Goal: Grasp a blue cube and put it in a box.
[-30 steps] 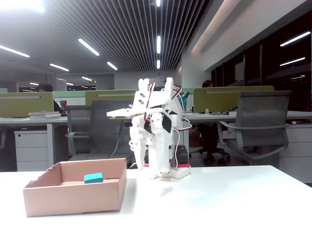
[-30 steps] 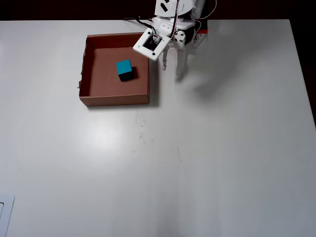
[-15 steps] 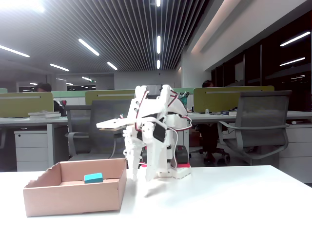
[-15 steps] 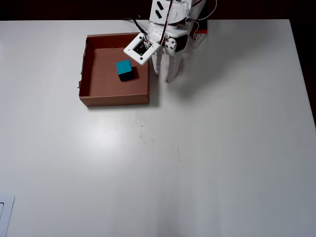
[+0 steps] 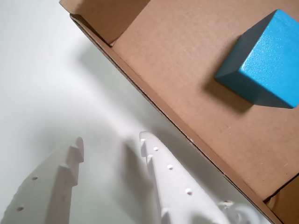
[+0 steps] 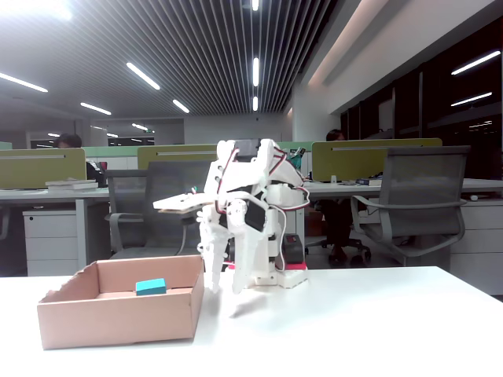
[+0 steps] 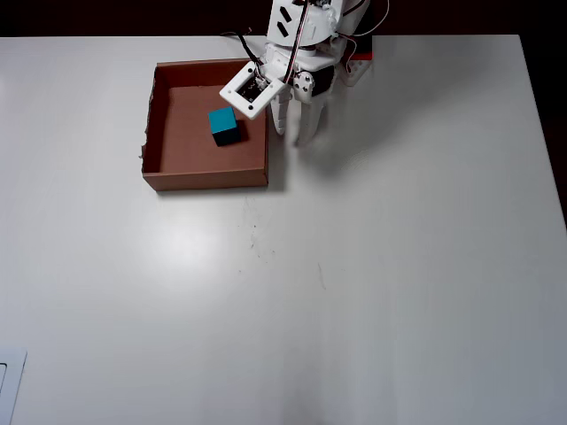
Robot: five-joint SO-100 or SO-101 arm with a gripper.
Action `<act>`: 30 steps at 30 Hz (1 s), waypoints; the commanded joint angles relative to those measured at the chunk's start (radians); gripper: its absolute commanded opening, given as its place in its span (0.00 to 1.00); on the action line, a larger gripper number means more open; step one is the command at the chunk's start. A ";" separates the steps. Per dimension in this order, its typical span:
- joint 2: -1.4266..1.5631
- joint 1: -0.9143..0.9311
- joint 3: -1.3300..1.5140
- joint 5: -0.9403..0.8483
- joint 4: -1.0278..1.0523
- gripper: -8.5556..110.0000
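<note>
Fingers of the white hand (image 7: 293, 135) stand apart, empty, just outside the brown cardboard box's (image 7: 205, 176) 3 o'clock wall in the overhead view. Small teal-blue cube (image 7: 223, 125) sits inside; white desk (image 7: 399, 266) lies open toward 5 o'clock.

Ceiling strip lights (image 6: 142, 75) illuminate the scene brightly, producing a soft glare patch on the white table (image 7: 190, 252) in the overhead view. Soft-edged shadows fall beside the arm; the wrist view is sharp, the fixed view slightly hazy.
</note>
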 commanded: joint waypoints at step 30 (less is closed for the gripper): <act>0.002 0.014 -0.008 0.044 -0.031 0.20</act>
